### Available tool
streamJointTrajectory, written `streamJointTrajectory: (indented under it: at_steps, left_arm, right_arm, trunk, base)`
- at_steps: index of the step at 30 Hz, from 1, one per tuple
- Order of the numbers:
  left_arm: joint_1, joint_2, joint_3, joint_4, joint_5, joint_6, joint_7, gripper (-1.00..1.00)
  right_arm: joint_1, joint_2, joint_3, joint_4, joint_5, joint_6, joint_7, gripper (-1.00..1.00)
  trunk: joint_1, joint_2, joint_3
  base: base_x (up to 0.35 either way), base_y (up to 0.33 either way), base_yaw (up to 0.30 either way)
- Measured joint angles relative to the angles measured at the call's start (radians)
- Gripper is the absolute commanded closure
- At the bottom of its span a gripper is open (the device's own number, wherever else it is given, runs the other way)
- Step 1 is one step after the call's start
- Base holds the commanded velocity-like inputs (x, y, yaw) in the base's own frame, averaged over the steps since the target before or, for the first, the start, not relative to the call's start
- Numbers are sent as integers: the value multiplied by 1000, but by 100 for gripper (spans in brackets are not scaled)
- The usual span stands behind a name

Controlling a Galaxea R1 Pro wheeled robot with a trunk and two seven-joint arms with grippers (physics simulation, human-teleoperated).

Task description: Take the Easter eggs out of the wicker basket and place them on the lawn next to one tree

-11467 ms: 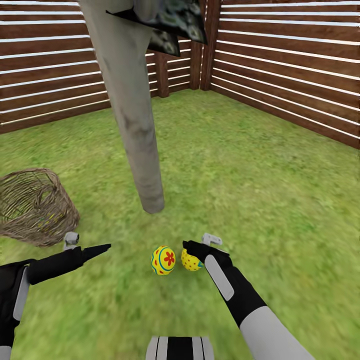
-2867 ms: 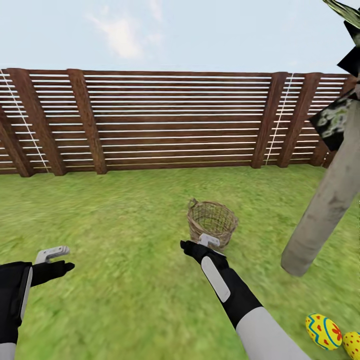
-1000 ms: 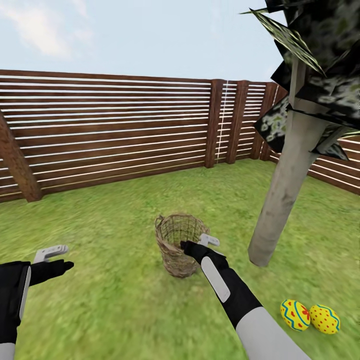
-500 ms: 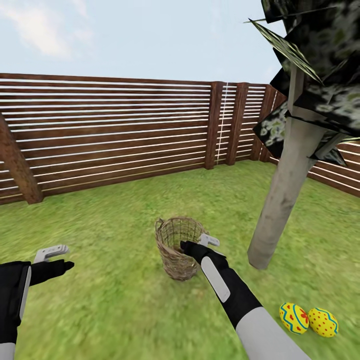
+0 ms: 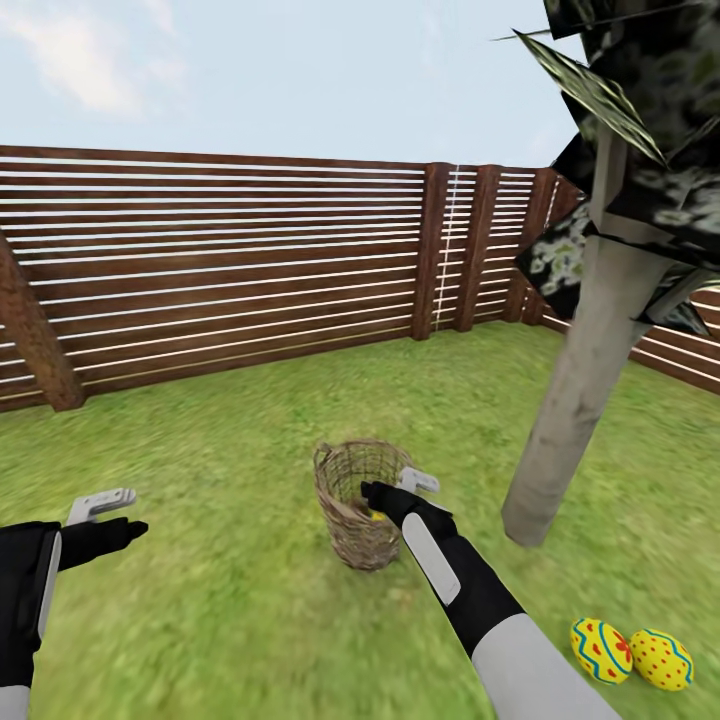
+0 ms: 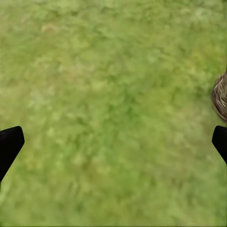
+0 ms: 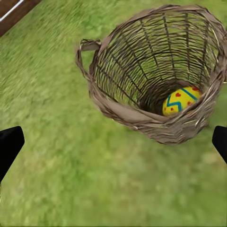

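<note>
Basket (image 7: pixel 156 85) holds one egg (image 7: pixel 182 100) under the spread, empty right hand (image 5: pixel 385 492); left hand (image 5: pixel 112 518) likewise.

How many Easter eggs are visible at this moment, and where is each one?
3. Two Easter eggs lie side by side on the lawn near the tree; the third egg sits inside the wicker basket.
</note>
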Motion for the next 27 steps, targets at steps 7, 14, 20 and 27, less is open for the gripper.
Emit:
streamJointTrajectory:
  at_steps: [7,14,20,27]
  left_arm:
    - [0,0,0,-1,1,1,0,-100]
    - [0,0,0,-1,1,1,0,-100]
    - [0,0,0,0,1,1,0,-100]
    - [0,-1,0,-1,1,1,0,-100]
  right_arm:
    - [0,0,0,0,0,0,0,-100]
    - [0,0,-1,0,0,0,1,-100]
    - [0,0,0,0,1,0,1,-100]
    - [0,0,0,0,3,0,1,-100]
  trunk:
    - [0,0,0]
    - [0,0,1]
    - [0,0,2]
    - [0,0,3]
  base:
    - [251,209,-1]
    - [183,278,-161]
    - [150,297,-154]
    - [163,255,-7]
